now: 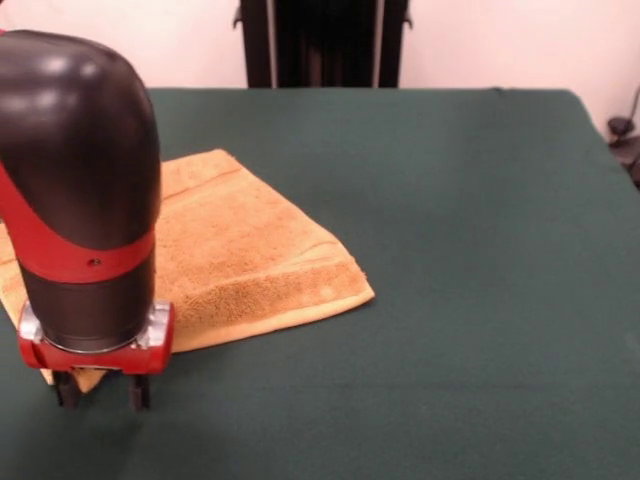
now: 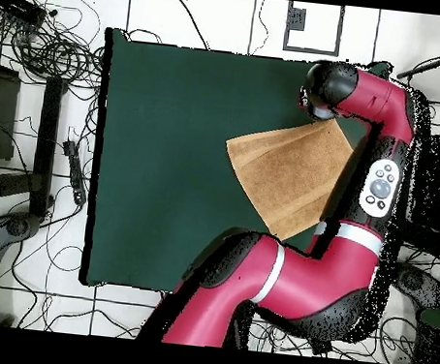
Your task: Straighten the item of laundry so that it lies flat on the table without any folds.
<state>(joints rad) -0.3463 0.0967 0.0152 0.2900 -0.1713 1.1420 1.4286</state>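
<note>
Fingers (image 1: 101,391) spread, straddling corner of orange towel (image 1: 250,255) on green desk (image 1: 450,250); towel angled, near edge doubled.

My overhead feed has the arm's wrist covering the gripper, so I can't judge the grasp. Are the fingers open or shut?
Observer: From the front view the gripper is open, with its two black fingers well apart.
Operator: Is any cloth between them?
Observer: Yes. A corner of the towel pokes out under the wrist, between the fingers.
Operator: Does the towel lie flat otherwise?
Observer: Not quite. Along its edge nearest the front camera a second layer shows beneath the top one, so it looks folded over.
</note>
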